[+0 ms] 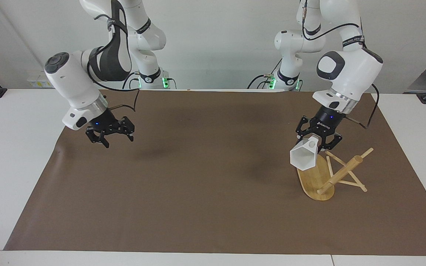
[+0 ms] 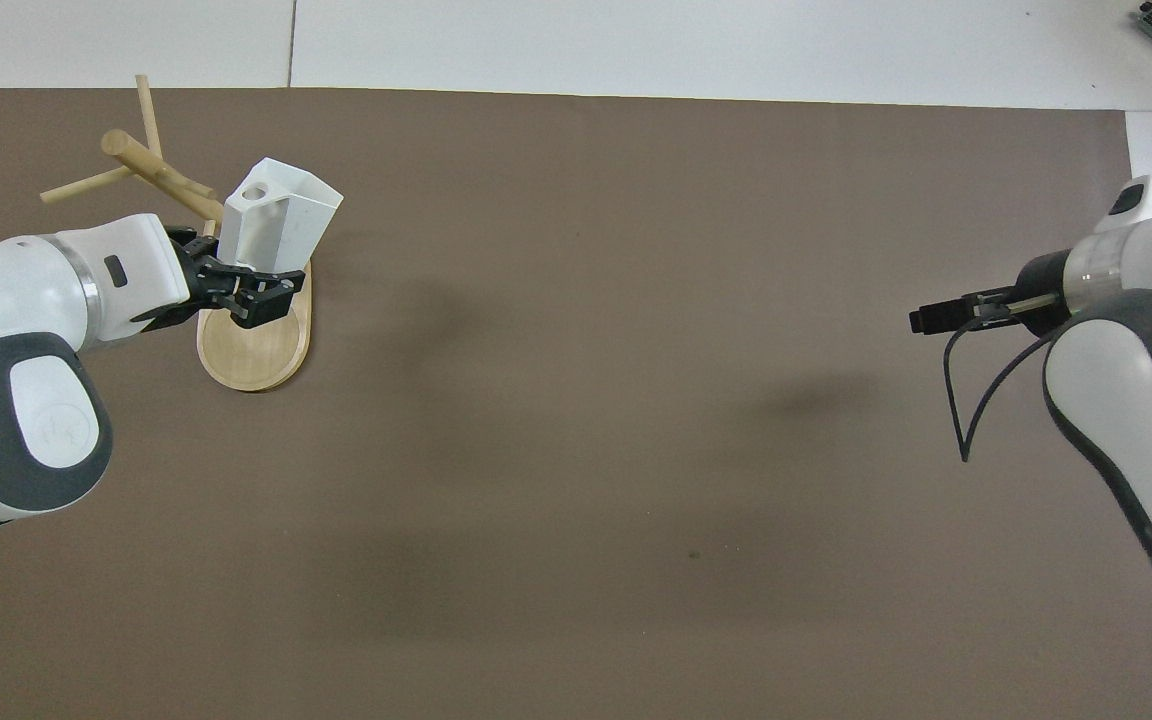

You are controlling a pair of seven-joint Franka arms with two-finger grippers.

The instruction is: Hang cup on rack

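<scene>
Facing view showed my left gripper (image 1: 318, 142) clamped on the cup (image 1: 304, 156) at right of frame above the upright rack (image 1: 316, 177), right gripper (image 1: 110, 136) open and empty; hanging remained undone.

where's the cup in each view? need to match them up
Facing view: cup right of the picture's centre, held in the left pincer, over the rack base.
Overhead view: cup at upper left, above the rack base, by the left pincer.
Shared landmark: the rack's oval base, at the left arm's end of the table.
</scene>
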